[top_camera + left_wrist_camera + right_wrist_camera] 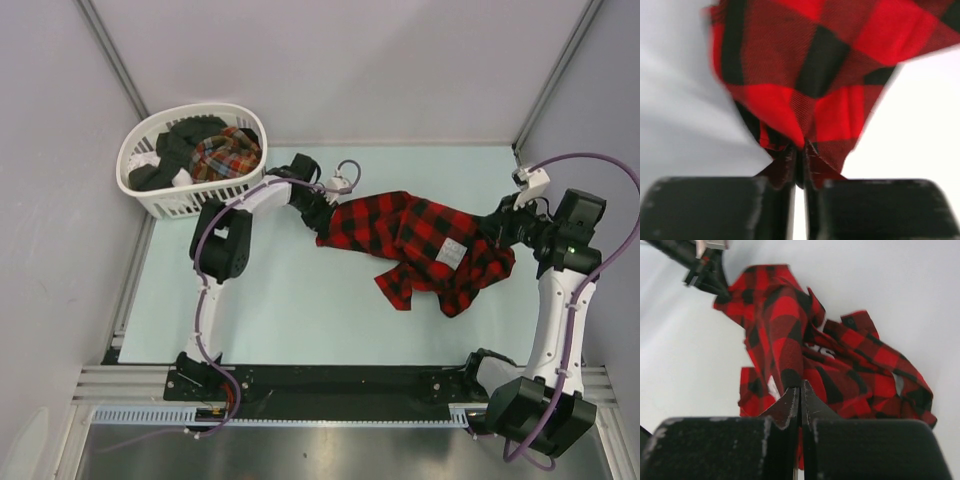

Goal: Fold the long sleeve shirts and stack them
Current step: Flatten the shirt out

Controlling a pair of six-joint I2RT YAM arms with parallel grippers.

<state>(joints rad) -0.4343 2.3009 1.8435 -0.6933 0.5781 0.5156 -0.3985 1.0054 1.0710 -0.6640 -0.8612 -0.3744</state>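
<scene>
Top external shows my left pincer (320, 213) and right pincer (498, 232) both clamped on the red-and-black flannel shirt (415, 235) sagging between them; I'd pull apart evenly to flatten it on the counter (300, 310).

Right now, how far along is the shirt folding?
Done: nothing folded or stacked shows. In hand: the red-and-black shirt is bunched and unfolded, pinched by the left gripper at one end and the right gripper at the other. Left: folding it, then the plaid shirt in the basket.
</scene>
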